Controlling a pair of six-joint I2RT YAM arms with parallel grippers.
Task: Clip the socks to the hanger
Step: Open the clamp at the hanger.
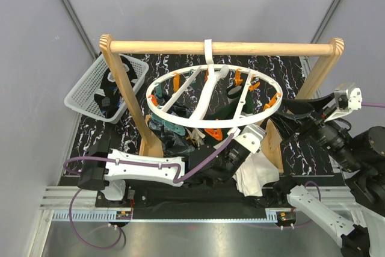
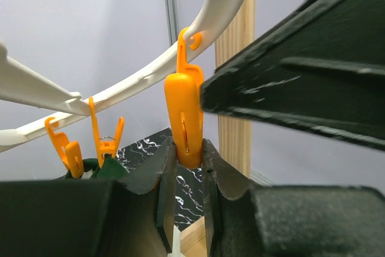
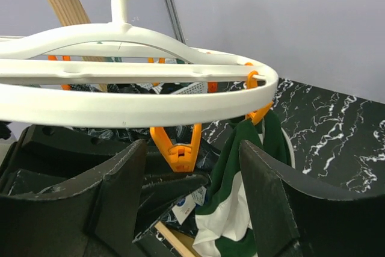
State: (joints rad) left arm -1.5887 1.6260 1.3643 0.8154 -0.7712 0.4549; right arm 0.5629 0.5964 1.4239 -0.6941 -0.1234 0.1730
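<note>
The hanger (image 3: 120, 109) is plain white, and each peg (image 2: 183, 112) on it is bright orange. One of the socks (image 3: 240, 185) is dark green with a broad white band; another sock (image 1: 173, 126) is mottled teal-grey. The rail frame (image 1: 222, 47) is pale honey-coloured wood. The table (image 3: 343, 118) is black, veined with thin white marbling. The basket (image 1: 84, 91) is white mesh and the cloth (image 1: 252, 176) is white. The left gripper (image 2: 188, 154) and right gripper (image 3: 192, 145) are matte black, flecked with pale scuffs. The left arm (image 1: 138, 173) is white and its cable (image 1: 144, 162) purple.
</note>
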